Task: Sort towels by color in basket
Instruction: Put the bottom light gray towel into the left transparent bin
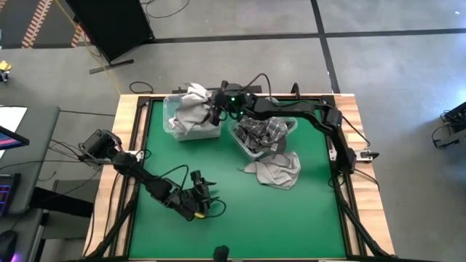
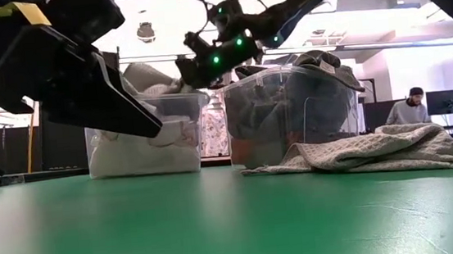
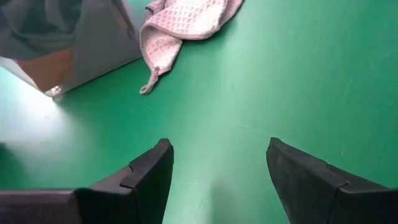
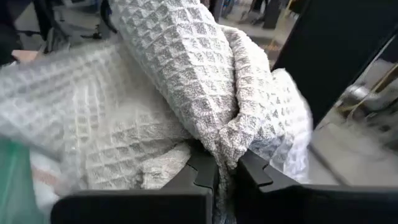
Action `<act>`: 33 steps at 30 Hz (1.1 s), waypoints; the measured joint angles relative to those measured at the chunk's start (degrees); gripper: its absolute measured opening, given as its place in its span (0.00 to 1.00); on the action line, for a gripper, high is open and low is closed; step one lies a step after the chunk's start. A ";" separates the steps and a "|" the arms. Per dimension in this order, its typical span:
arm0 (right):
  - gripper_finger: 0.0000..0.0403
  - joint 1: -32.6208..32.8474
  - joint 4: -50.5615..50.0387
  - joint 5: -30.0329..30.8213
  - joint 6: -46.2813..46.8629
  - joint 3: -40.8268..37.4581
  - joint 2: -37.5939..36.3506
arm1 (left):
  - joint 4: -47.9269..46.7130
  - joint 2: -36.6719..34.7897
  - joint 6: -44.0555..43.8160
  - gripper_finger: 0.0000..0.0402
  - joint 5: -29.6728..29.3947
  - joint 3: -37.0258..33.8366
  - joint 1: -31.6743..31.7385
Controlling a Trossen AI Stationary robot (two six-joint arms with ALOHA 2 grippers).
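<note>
At the left of the green bench [image 1: 218, 218] we find the left claw [image 1: 198, 195] low over the bare surface near the front edge. Its two fingers [image 3: 152, 177] stand apart with nothing between them, and they touch no towel.

Moving right, we reach the left bin [image 1: 191, 120], a clear plastic container at the back of the bench. It holds pale towels, white and light grey, heaped above its rim. The right claw [image 4: 227, 171] is over this bin. Its fingers are closed on a fold of the light grey waffle towel [image 4: 180, 68], which lies over the heap in the bin.

Just beside it to the right we see the right bin [image 1: 263, 135], also clear plastic. It holds darker cloth, with a white-and-grey checked towel [image 1: 262, 132] on top and an orange patch visible low through the wall in the low view.

In front of the right bin, another grey towel [image 1: 277, 169] lies crumpled on the bench, touching the bin's base.

At the far right of the low view, a person [image 2: 408, 108] sits in the room beyond the bench.
</note>
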 joint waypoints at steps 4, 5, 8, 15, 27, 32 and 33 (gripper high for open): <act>0.11 -1.27 -0.33 -3.88 4.73 0.00 1.93 | 0.00 0.00 -0.72 0.61 -0.02 0.00 -0.32; 0.12 -1.58 -0.24 -5.33 5.94 0.00 2.14 | -0.01 0.00 -1.05 0.61 -0.01 0.00 -0.35; 0.14 -2.39 -0.68 -9.14 8.97 0.00 2.22 | -0.02 0.00 -1.59 0.61 -0.02 0.00 -0.36; 0.26 -2.36 -3.42 -10.36 10.04 0.04 1.68 | 0.05 0.00 -2.68 0.61 -0.04 0.00 -0.36; 0.67 -0.58 -7.24 -10.31 8.18 0.00 -3.97 | 0.23 0.00 -2.23 0.61 1.58 0.03 -1.01; 0.71 0.12 -13.31 -10.23 6.84 0.00 -9.42 | 0.05 -0.09 0.66 0.61 0.86 0.80 -1.01; 0.71 0.37 -14.74 -10.10 6.69 0.00 -10.56 | -0.09 -0.09 1.52 0.61 0.27 1.08 -1.01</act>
